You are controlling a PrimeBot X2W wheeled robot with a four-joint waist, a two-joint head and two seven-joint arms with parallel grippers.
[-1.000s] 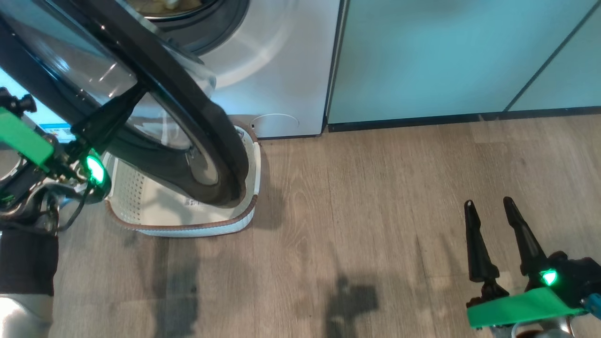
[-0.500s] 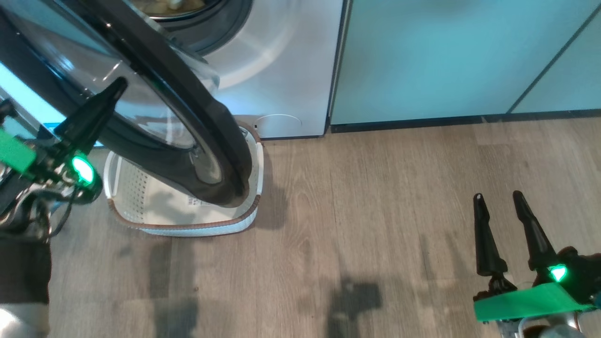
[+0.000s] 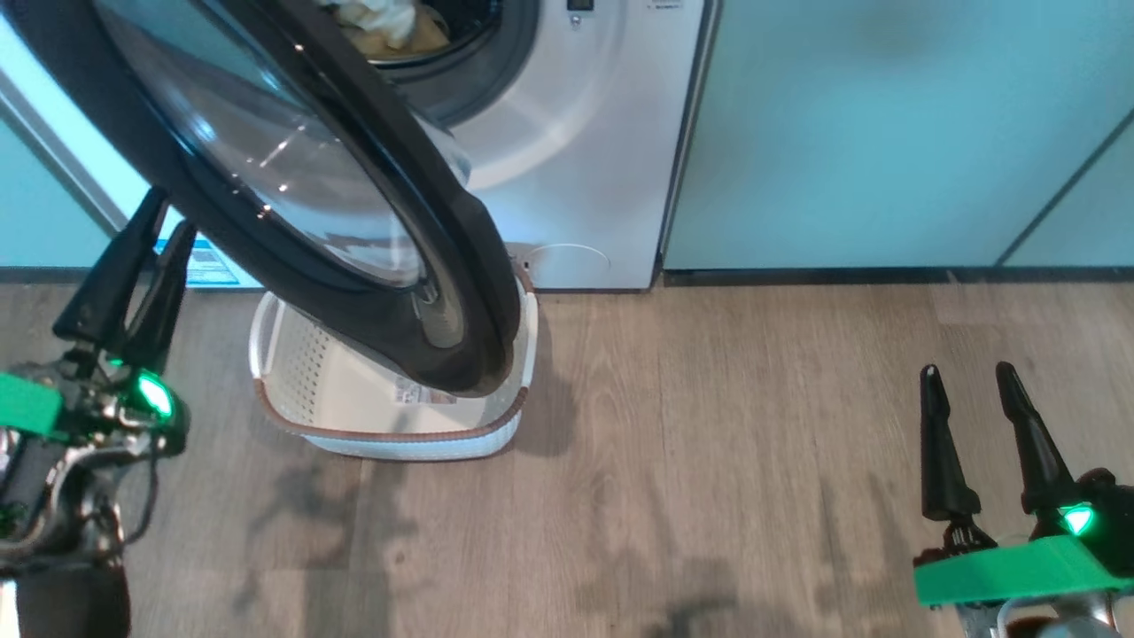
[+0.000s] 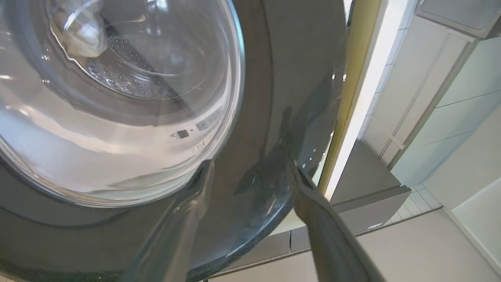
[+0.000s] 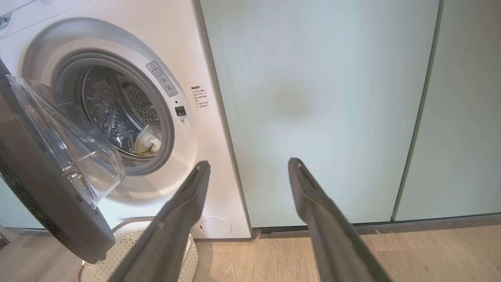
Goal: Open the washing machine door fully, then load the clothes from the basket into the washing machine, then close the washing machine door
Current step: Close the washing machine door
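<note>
The washing machine (image 3: 567,159) has its round opening uncovered, and pale yellow clothes (image 3: 390,22) lie in the steel drum (image 5: 117,105). The black glass-bowled washing machine door (image 3: 354,213) stands swung out at an angle over the basket (image 3: 390,434), which is cream with a brown rim and shows a bare bottom with a label. My left gripper (image 3: 170,213) is open just left of the door's lower edge, not touching it. In the left wrist view the door (image 4: 274,78) lies close ahead of the open left gripper (image 4: 249,166). My right gripper (image 3: 967,369) hovers open over the floor at lower right.
Pale green cabinet doors (image 3: 886,133) run to the right of the washer, with a dark plinth along the wooden floor (image 3: 709,443). A blue sticker (image 3: 208,266) shows low on the washer behind the door. The basket's wall (image 5: 191,256) sits right against the washer's foot.
My left gripper, shut against the door's glass a second ago, has pulled back to the lower left and opened. The head camera has shifted. My right gripper stays open.
</note>
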